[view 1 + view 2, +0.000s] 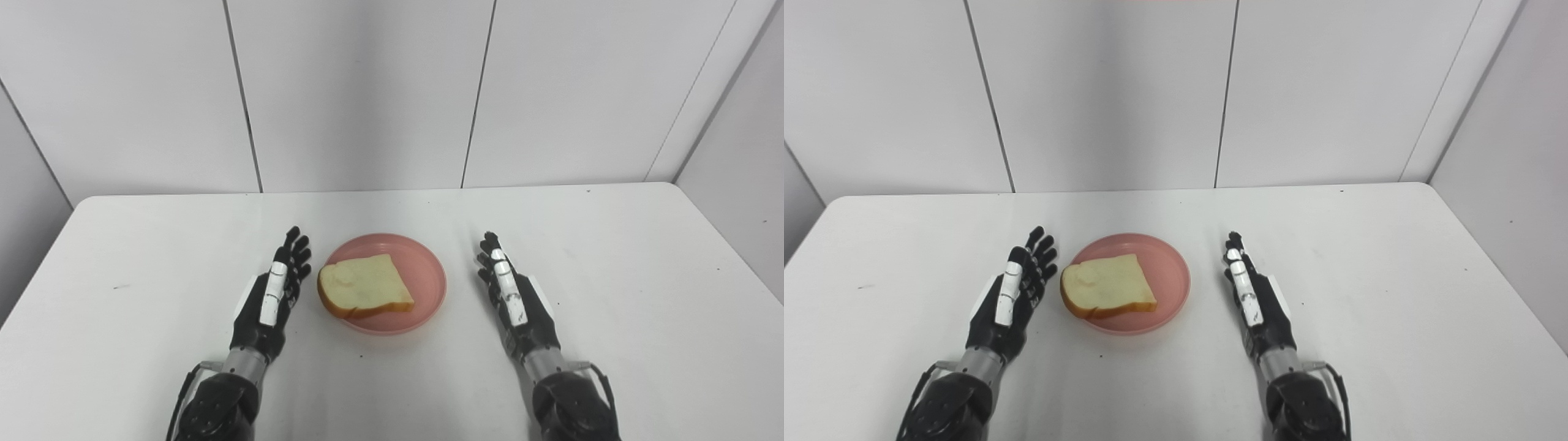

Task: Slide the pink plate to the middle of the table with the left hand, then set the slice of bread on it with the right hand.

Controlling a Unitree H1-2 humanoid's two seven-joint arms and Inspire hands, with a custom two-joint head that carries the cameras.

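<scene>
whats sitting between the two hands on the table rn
The pink plate with the slice of bread on it lies between the left hand and the right hand; neither hand touches it. Both eye views show this.

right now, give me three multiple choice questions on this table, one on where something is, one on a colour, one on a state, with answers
1. Where is the slice of bread?
A. on the bare table, right of the plate
B. on the plate, toward its left side
C. in the right hand

2. What colour is the plate?
A. pink
B. blue
C. green

3. What state are the left hand and the right hand in?
A. both shut on the plate
B. left shut on the bread, right open
C. both open, holding nothing

Answers:
1. B, the bread lies over the plate's left rim, its crust near the left edge.
2. A, the rim and bare floor show pink.
3. C, each hand is beside the plate with fingers extended, holding nothing.
</scene>
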